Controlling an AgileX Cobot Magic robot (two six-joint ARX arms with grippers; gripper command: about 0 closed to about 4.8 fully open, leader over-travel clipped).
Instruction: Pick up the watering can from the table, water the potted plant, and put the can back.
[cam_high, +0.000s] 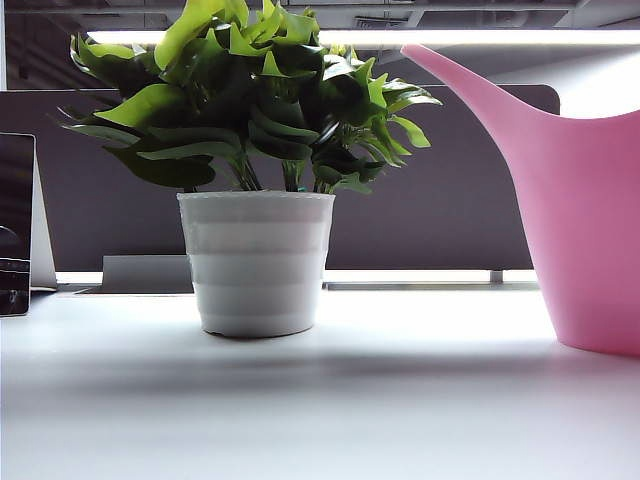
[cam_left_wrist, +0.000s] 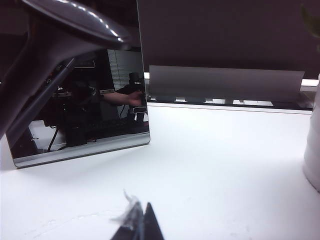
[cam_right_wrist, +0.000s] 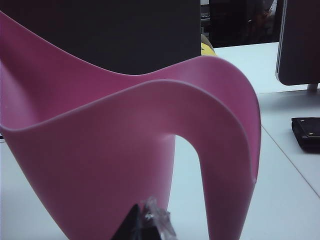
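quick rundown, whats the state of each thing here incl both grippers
watering can: upright on the table, untouched, spout toward the plant
potted plant: upright in its white ribbed pot, left of the can
table: white top, carries both
monitor: dark, standing at the table's left edge
left gripper: shut, holding nothing, low over bare table
right gripper: shut, holding nothing, close behind the can's handle
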